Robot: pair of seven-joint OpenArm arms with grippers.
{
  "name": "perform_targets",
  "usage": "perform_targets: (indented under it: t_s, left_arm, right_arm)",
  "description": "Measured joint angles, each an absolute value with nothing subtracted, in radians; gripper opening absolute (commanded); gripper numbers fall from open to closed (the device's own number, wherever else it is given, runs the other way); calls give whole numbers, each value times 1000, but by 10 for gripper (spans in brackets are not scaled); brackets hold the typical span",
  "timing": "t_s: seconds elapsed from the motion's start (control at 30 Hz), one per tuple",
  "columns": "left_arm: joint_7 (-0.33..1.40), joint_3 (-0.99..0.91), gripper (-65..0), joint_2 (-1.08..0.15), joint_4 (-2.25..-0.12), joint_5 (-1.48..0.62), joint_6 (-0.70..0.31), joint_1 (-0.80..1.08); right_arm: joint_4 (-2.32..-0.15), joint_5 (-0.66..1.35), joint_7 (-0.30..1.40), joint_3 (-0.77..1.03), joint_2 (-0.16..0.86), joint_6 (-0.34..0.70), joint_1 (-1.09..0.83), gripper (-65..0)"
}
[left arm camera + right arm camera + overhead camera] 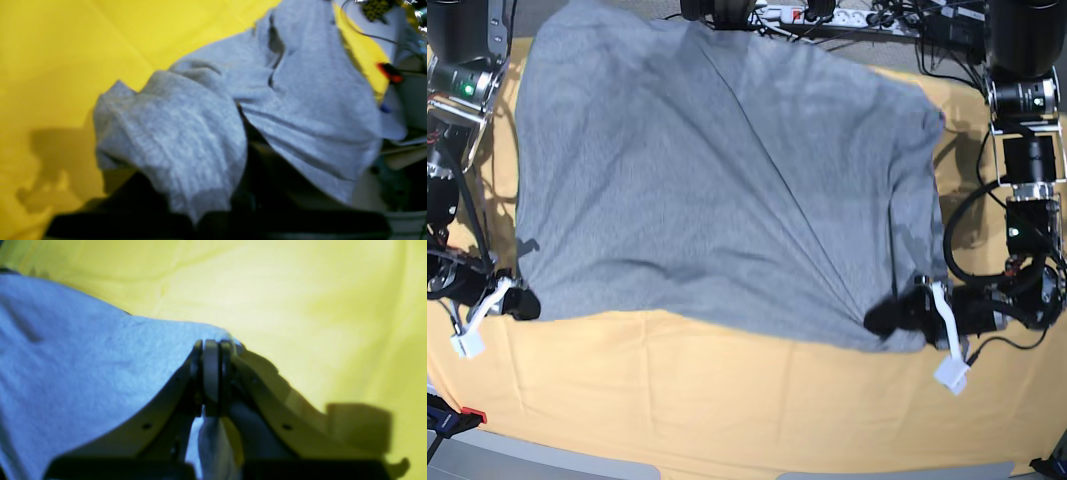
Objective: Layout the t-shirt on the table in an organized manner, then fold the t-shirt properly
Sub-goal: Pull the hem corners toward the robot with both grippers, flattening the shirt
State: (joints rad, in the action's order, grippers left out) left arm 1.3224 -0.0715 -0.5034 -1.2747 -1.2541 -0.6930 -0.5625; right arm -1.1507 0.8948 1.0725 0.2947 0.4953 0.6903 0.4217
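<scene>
Base view, item one: the t-shirt (717, 170), heather grey, plain side up, spread across the upper and middle part of the frame on the table (727, 410). No lettering shows. Long creases fan from the lower right corner toward the upper centre, so we judge the cloth to be under tension there.

Item two: the right gripper (507, 297), at the left edge of the base view, at the shirt's lower left corner. In the right wrist view its jaws are pressed together on a fold of grey cloth (211, 373), with fabric draped to the left of frame and bare yellow table to the right.

Item three: the left gripper (927, 310), at the lower right of the base view, at the shirt's other near corner. The left wrist view shows a bunched grey wad low in the frame (173, 140); the fingertips themselves are hidden, but we take the jaws as clamped on that bunch.

Risks, as we judge them:
- Uneven pull: the diagonal creases suggest one corner leads; dragging further could skew the hem line.
- Thick bunch on the left side: it may slip free, or hold several layers and leave a wrinkle when set down.
- Far edge of the shirt lies near the cables at the top; pulling away from us could snag it.
</scene>
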Motion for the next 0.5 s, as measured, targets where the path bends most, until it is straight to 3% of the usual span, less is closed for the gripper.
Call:
perform_targets:
  t_s: [0.2, 0.5]
  left_arm:
    - [1188, -72, -650, -504, -1274, -1064, -693, -638]
    - [1148, -72, -650, -501, -1275, -1023, -693, -657]
  right_arm:
    - [-1151, 783, 995, 295, 496, 693, 483, -650]
    - [-1151, 678, 897, 295, 495, 693, 515, -650]
